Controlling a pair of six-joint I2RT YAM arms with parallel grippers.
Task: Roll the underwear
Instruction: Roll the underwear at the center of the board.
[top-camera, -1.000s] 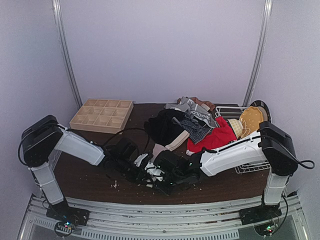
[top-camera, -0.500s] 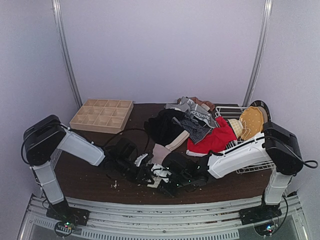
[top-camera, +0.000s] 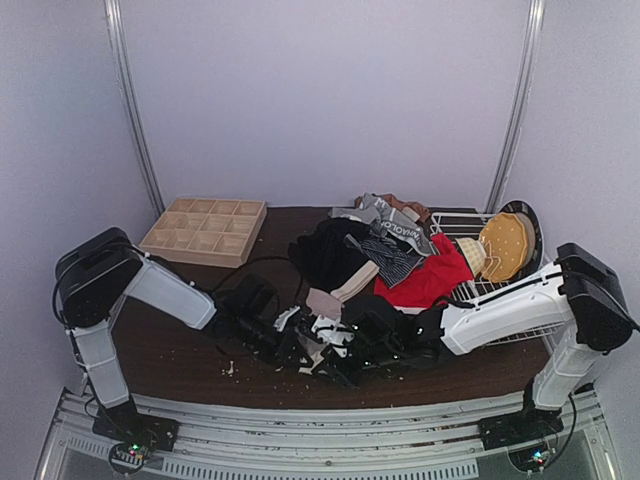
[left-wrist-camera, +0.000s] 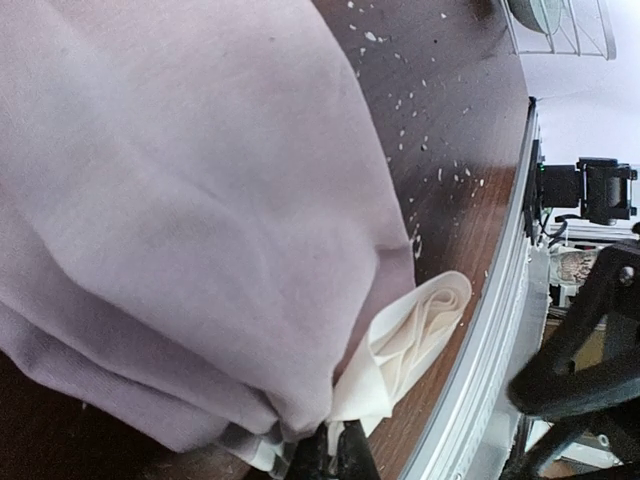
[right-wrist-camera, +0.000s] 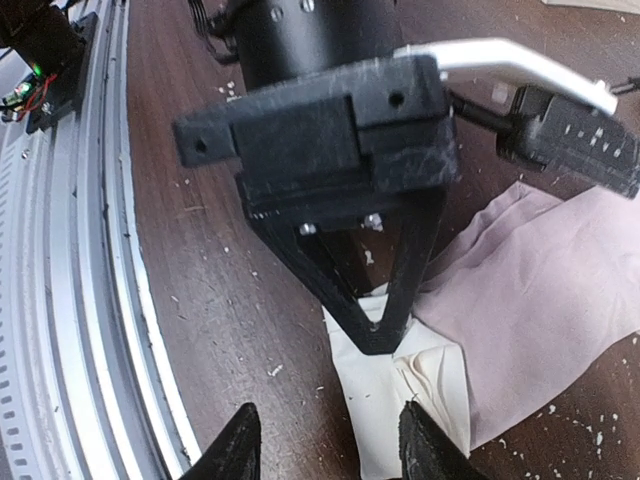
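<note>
My left fingers (left-wrist-camera: 343, 452) clamp the pale pink-beige cloth brief (left-wrist-camera: 190, 210); my parted right fingers (right-wrist-camera: 240, 448) could drag it unrolled.

Overhead I get soft, even light with only faint shadows; the pale walls (top-camera: 320, 100) read bright while the dark table (top-camera: 170, 345) swallows detail along its near edge. On my left wrist view the pale underwear (left-wrist-camera: 200, 200) over the table looms close and slightly soft, and the table's rail (left-wrist-camera: 480, 330) bows outward. Right wrist looks sharp, faintly shadowed.
</note>
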